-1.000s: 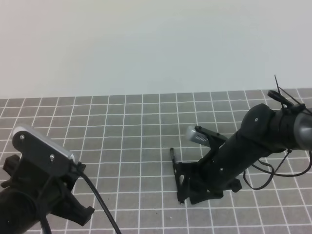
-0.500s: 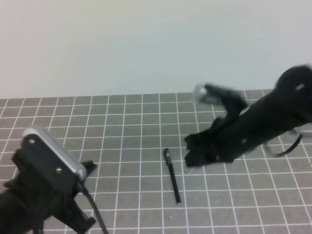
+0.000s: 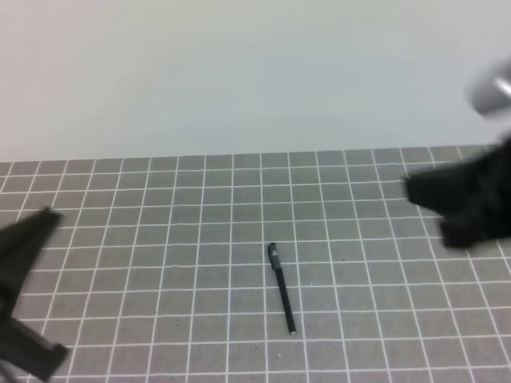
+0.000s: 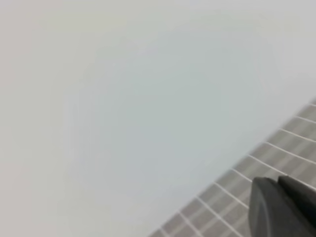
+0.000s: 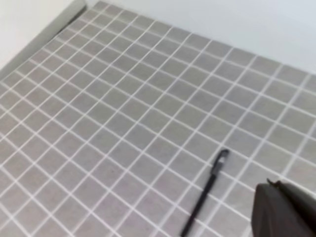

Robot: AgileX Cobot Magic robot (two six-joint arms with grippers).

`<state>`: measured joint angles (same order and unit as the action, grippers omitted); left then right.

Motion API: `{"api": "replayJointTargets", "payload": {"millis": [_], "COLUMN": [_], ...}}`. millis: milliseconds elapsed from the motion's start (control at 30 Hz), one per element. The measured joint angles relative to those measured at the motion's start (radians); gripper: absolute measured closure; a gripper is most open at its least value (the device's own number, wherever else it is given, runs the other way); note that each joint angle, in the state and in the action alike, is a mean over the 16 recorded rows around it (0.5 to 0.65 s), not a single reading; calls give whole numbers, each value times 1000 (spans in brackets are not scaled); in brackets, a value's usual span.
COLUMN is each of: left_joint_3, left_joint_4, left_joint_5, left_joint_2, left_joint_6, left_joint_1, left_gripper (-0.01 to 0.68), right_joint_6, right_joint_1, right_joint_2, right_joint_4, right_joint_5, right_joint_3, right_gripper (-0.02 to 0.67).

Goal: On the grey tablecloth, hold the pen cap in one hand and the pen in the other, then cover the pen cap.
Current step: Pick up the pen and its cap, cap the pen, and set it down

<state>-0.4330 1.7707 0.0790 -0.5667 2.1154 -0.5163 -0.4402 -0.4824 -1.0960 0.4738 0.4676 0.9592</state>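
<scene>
The pen point(image 3: 282, 291) lies loose on the grey tablecloth point(image 3: 160, 239), slanting from upper left to lower right, and no gripper touches it. Its far end is thicker with a pale band; the pen cap point(image 3: 272, 254) seems to sit there on the pen. The right wrist view shows the pen point(image 5: 202, 197) with that capped end point(image 5: 220, 160) uppermost. My right gripper point(image 3: 417, 191) is a blurred dark shape well to the pen's right, shut on nothing, with one finger point(image 5: 284, 210) showing. My left gripper point(image 3: 46, 222) is low at the left edge, shut and holding nothing, its fingers point(image 4: 281, 210) at the corner.
A plain pale wall point(image 3: 255, 72) rises behind the cloth's far edge. In the right wrist view a pale strip point(image 5: 54, 24) borders the cloth at the upper left. Nothing else lies on the grid.
My right gripper let go of the pen, closed and swung up and away to the right. The left arm drew back to the lower left. The pen now rests flat on the cloth.
</scene>
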Motion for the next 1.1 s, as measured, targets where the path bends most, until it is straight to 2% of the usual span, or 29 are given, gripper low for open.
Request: {"api": "replayJointTargets", "payload": {"millis": [300, 533, 767, 1100], "left_joint_3": [50, 137, 207, 241], "left_joint_4": [40, 40, 20, -15], "left_joint_5": [42, 43, 35, 12], "left_joint_2": [175, 286, 389, 484], "left_joint_6": [4, 2, -13, -32], "left_joint_1": [0, 0, 0, 0], "left_gripper": [672, 672, 673, 674], "right_joint_6": [-85, -107, -62, 75], "right_joint_1": [0, 1, 2, 2], "right_joint_2": [300, 453, 521, 532], "right_joint_4": [8, -24, -111, -292], "right_joint_5": [-175, -210, -172, -100], "right_joint_3": [-378, -572, -648, -659], "right_gripper": [643, 643, 643, 643]}}
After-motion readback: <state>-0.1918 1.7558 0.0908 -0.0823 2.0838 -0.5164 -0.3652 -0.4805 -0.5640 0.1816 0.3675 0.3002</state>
